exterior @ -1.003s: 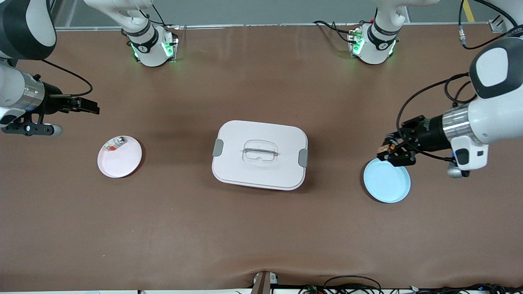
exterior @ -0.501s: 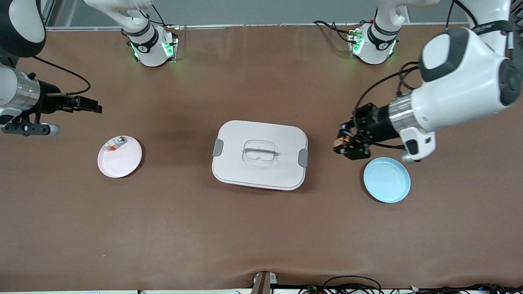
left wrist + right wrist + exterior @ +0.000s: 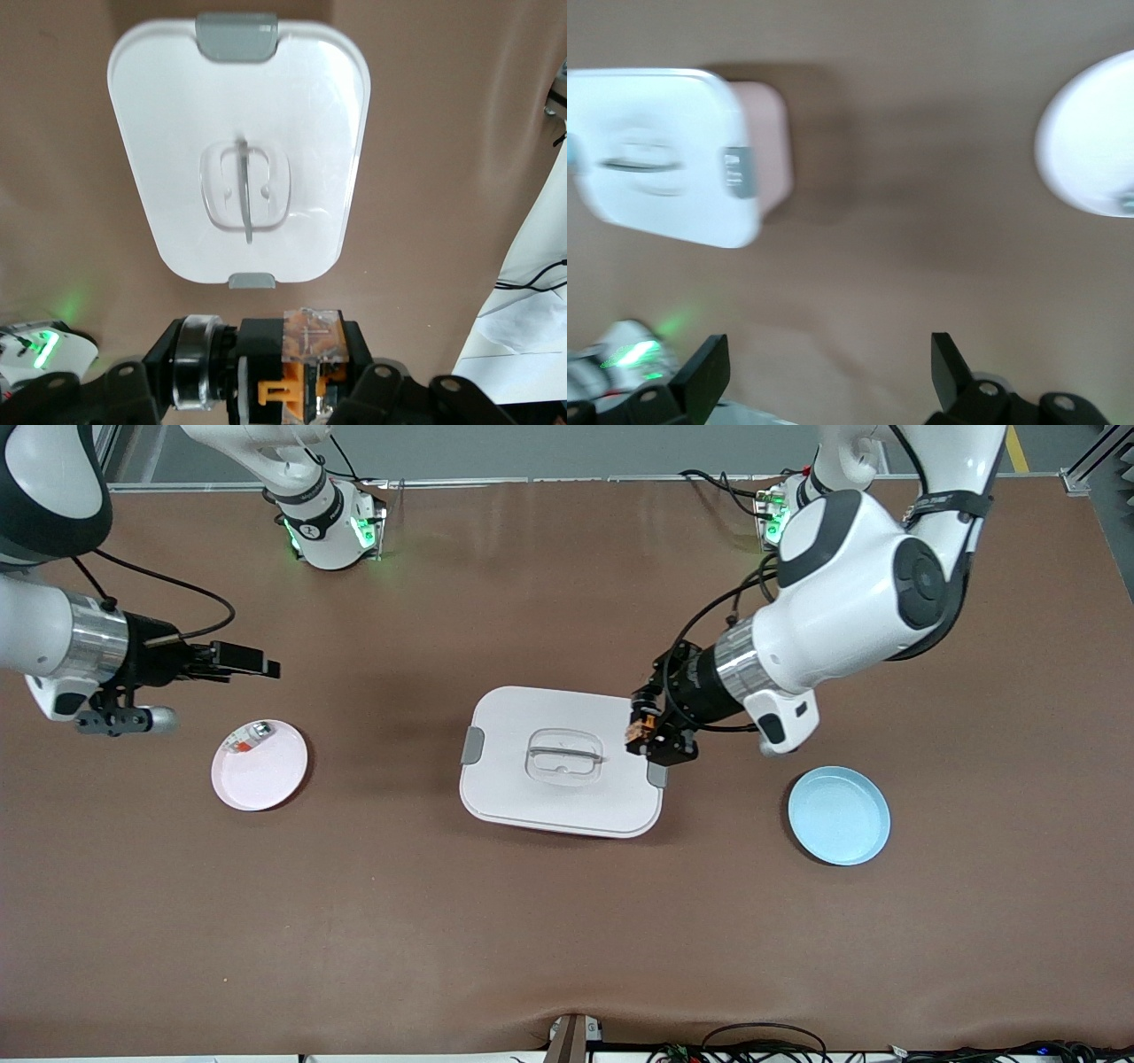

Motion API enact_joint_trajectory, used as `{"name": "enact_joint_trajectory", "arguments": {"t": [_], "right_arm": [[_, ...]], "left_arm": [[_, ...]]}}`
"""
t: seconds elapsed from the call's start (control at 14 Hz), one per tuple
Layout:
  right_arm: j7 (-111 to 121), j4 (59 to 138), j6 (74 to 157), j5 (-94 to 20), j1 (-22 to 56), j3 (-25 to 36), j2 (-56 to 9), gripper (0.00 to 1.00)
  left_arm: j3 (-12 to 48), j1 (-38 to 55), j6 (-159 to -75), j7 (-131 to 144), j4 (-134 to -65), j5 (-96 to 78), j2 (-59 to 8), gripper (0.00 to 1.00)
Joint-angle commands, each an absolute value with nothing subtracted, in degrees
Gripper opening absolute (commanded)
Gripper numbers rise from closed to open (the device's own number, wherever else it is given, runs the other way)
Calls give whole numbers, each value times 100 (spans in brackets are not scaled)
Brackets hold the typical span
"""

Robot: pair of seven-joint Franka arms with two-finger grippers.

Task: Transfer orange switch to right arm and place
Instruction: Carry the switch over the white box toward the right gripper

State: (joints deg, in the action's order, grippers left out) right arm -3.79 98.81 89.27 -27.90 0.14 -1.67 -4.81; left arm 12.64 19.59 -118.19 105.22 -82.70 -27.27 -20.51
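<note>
A white box (image 3: 562,762) with rounded corners sits shut in the middle of the brown worktop (image 3: 567,921). Its smooth lid carries a clear recessed handle (image 3: 564,755) and a grey clip (image 3: 472,745) at each short end. Toward the right arm's end of the worktop lies a round pink plate (image 3: 260,765) holding a small silvery-white piece with red marks (image 3: 248,737) at its rim farther from the front camera. Toward the left arm's end lies a round pale-blue plate (image 3: 839,816), shallow and smooth.

The left hand (image 3: 645,733) hangs over the box's edge on the left arm's side, just above the grey clip there. Its fingers are clamped on the orange switch (image 3: 635,731), a tiny black boxy part with an orange band; in the left wrist view the switch (image 3: 306,354) shows between the black fingers with a clear cap and an orange tab, above the white lid (image 3: 239,155).

The right hand (image 3: 239,662) hovers over bare worktop above the pink plate's farther side, with its two black fingers (image 3: 700,376) spread wide and nothing between them. The right arm (image 3: 53,633) comes in from the worktop's edge, a black cable (image 3: 168,589) looping over its wrist. In the right wrist view the box and pink plate are blurred.
</note>
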Motion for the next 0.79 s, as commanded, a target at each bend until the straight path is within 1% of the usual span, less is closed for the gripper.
{"name": "enact_joint_trajectory", "arguments": {"t": [0.0, 0.07, 0.21, 0.36, 0.5, 0.72], "right_arm": [[15, 10519, 9560, -3541, 175, -158, -273, 100], [96, 10677, 9745, -3768, 271, -158, -229, 100], [210, 10941, 10009, -4374, 430, -158, -141, 100], [701, 10969, 10107, -4770, 606, -158, -167, 100], [1167, 10960, 10405, -5088, 860, -158, -202, 100], [1266, 10969, 11125, -5430, 1387, -158, -290, 100]], "left_arm": [[1248, 2249, -12180, 11116, -8209, -2804, -2170, 44], [1248, 2354, -12356, 11310, -8209, -2812, -2214, 47], [1248, 2495, -12436, 11452, -8200, -2812, -2276, 47], [1248, 2697, -12585, 11461, -8183, -2812, -2311, 47], [1248, 2890, -12639, 11470, -8174, -2812, -2312, 47], [1248, 3093, -12875, 11627, -8156, -2804, -2276, 47]]}}
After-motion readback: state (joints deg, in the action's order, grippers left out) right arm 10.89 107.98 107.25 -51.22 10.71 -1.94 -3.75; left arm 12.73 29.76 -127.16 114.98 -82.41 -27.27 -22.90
